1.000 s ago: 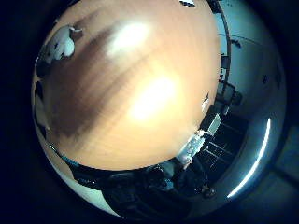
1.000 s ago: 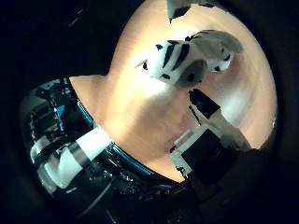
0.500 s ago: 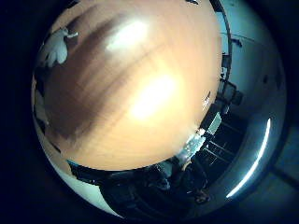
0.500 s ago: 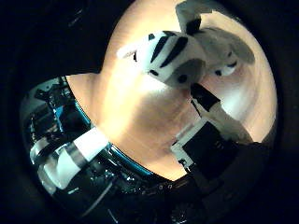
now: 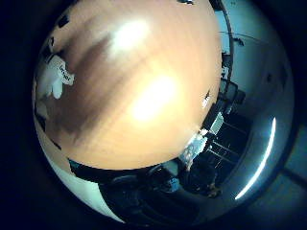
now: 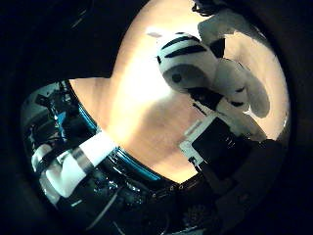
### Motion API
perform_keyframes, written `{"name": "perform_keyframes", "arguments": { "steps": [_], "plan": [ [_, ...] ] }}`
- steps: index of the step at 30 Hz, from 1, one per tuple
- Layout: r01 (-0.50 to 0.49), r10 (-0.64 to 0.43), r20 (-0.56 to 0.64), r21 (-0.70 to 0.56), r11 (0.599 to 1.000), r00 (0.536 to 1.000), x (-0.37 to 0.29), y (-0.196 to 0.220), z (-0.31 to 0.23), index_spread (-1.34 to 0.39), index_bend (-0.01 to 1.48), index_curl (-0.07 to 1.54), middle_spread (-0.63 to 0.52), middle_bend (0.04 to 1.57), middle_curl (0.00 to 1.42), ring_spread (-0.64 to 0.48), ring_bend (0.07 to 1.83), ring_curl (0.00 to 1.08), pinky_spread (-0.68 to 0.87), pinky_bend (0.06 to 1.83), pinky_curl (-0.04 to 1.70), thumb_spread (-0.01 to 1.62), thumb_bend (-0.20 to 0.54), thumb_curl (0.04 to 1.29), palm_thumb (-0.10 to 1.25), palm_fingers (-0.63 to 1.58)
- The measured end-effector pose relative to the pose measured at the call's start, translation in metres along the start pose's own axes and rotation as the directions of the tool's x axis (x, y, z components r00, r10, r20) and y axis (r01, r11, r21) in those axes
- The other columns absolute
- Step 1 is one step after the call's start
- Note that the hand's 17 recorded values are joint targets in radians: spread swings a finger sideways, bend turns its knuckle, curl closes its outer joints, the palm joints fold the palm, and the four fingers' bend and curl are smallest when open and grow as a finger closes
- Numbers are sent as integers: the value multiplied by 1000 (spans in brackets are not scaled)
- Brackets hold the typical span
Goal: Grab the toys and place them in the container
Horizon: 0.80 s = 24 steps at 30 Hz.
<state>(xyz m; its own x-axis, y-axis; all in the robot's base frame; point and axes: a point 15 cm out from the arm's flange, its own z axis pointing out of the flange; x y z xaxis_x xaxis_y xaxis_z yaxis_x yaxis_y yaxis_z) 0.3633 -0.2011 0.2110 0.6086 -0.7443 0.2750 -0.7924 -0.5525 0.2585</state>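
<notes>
A striped plush toy (image 6: 195, 66) is lying on the wooden table (image 6: 146, 117). The hand (image 6: 220, 142) is reaching down towards it.

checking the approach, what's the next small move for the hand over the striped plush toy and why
Probably ease the hand down a little onto the zebra plush toy and curl the fingers round it. The toy lies on the wooden table, fills much of the thumb-side view, and nothing looks wrapped round it yet.
</notes>
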Motion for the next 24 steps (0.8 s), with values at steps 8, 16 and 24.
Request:
{"name": "perform_keyframes", "arguments": {
  "steps": [8, 16, 24],
  "plan": [
    [-56, 55, -25, -24, 998, 998, 28, 47, -64, -455, 1128, 568, -499, 536, 468, -94, 174, 105, 256, 178, 121, 924, -19, 418, 1065, 518],
    [-87, 87, -107, 5, 996, 990, 63, 81, -178, -449, 1156, 553, -512, 554, 489, -94, 175, 107, 268, 179, 123, 935, -18, 413, 1059, 516],
    [-89, 115, -218, 124, 988, 969, 70, 83, -304, -445, 1163, 542, -512, 555, 502, -110, 176, 109, 299, 180, 134, 927, -19, 416, 1061, 518]
  ]
}}
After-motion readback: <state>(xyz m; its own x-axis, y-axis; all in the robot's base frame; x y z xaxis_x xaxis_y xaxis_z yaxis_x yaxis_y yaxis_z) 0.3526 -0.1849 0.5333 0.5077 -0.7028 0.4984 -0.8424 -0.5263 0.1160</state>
